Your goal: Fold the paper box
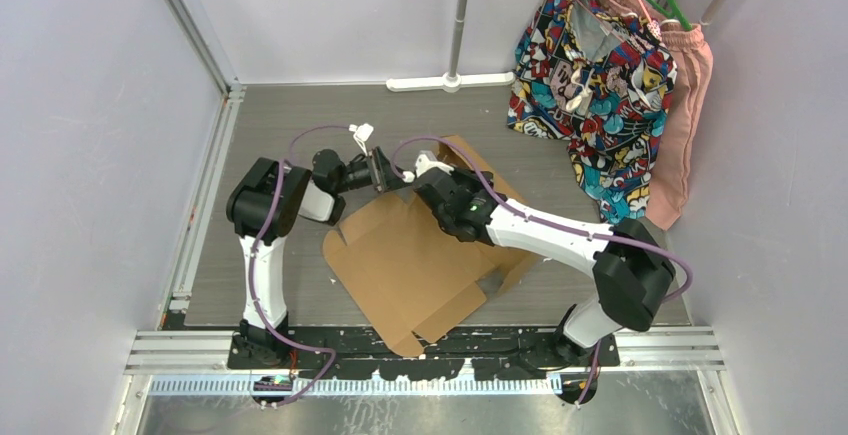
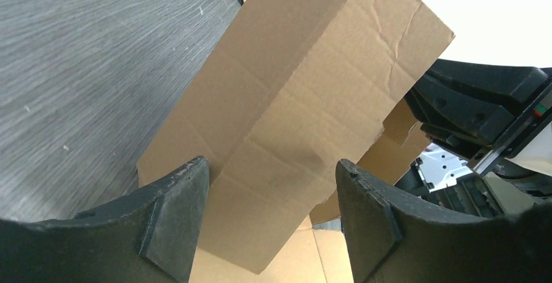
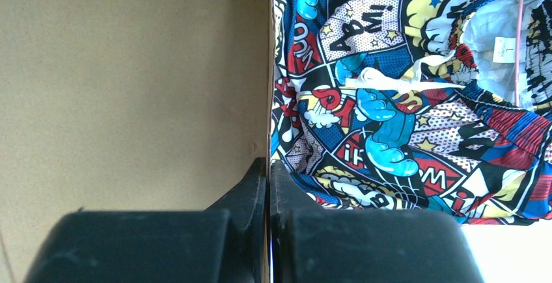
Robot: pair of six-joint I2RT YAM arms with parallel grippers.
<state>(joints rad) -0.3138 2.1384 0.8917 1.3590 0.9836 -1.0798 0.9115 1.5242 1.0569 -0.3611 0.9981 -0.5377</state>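
Observation:
The paper box [image 1: 420,255] is a brown cardboard sheet lying mostly flat on the grey table, with its far flap [image 1: 470,160] raised. My right gripper [image 1: 428,170] is shut on the edge of that raised flap. In the right wrist view the fingers [image 3: 269,162] pinch the cardboard [image 3: 130,88] edge-on. My left gripper [image 1: 385,170] is open just left of the flap. In the left wrist view its jaws [image 2: 272,161] stand wide apart, with the raised flap [image 2: 312,81] ahead of them and untouched.
A colourful printed garment [image 1: 590,65] and a pink one [image 1: 685,105] hang at the back right, close to the raised flap. A white pole base [image 1: 450,80] stands at the back. A metal rail [image 1: 205,185] runs along the table's left edge.

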